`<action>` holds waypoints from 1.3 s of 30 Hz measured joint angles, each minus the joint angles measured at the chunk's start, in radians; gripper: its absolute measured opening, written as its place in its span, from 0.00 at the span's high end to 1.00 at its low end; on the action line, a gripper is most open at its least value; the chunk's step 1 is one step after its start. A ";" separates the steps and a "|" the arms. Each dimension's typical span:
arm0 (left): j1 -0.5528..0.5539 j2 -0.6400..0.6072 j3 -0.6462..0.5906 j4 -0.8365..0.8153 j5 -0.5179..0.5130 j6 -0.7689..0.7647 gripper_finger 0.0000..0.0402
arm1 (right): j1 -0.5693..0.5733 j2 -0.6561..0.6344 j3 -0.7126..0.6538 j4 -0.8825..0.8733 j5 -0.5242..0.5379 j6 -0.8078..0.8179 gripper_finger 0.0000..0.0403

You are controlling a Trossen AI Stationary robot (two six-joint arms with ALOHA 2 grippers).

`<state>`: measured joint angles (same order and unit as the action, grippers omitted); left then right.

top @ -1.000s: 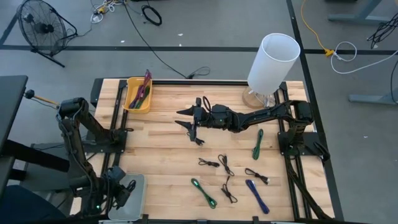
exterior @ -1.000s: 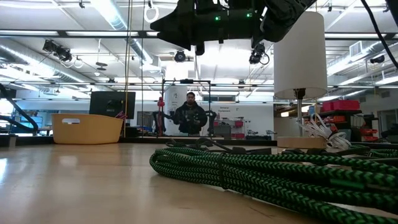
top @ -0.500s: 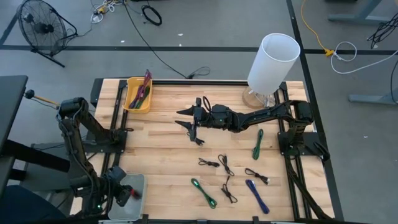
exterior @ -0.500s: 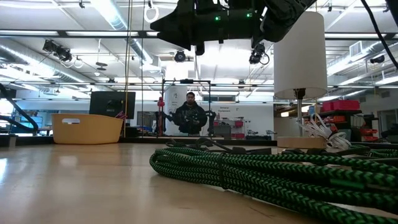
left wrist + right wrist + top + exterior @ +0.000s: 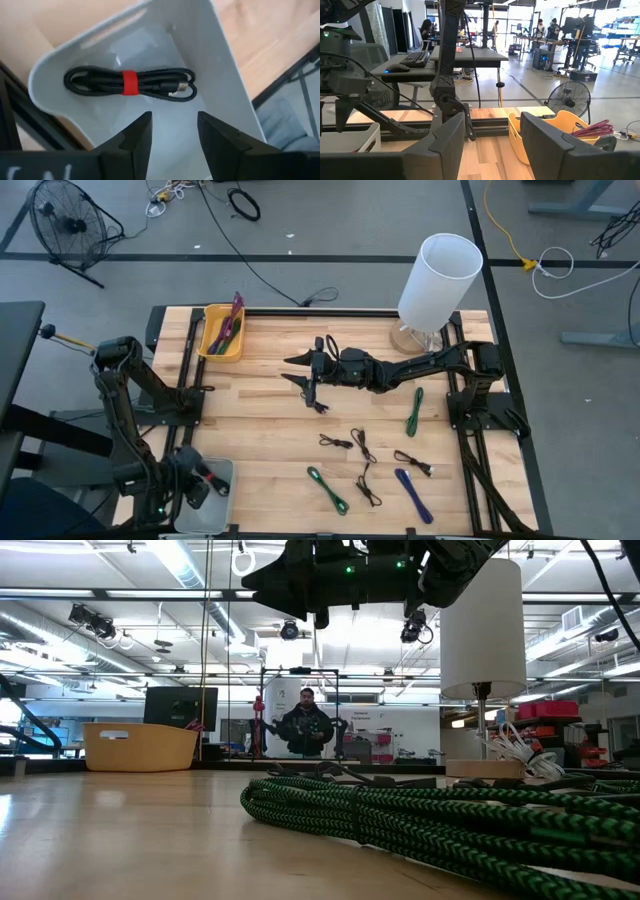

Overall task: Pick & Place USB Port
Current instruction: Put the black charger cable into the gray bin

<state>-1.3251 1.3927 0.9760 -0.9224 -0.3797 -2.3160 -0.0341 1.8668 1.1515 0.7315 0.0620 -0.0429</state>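
A black USB cable [image 5: 131, 84], coiled and bound with a red band, lies flat inside the white bin [image 5: 225, 95] at the surface's [image 5: 270, 420] near left corner, with the left claw [image 5: 172, 137] hanging over it, spread apart and empty. The yellow bin [image 5: 221, 333] at the far left holds purple and green cables. The right claw [image 5: 303, 378] hovers wide and empty above mid-surface.

Grey floor, fan [image 5: 63, 222] (black), desks [image 5: 465, 54], ceiling lights [image 5: 188, 568].

In the low view, the coiled green cable [image 5: 420, 815] runs off the picture's right edge and hides the surface [image 5: 120, 830] behind it.
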 joint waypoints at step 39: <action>0.538 -0.538 0.000 -0.595 -1.076 0.970 0.68 | 0.000 0.000 0.000 0.008 0.000 0.008 0.52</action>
<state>-0.7872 0.8543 0.9760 -1.5179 -1.4554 -1.3465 -0.0341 1.8668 1.1515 0.7390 0.0617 -0.0349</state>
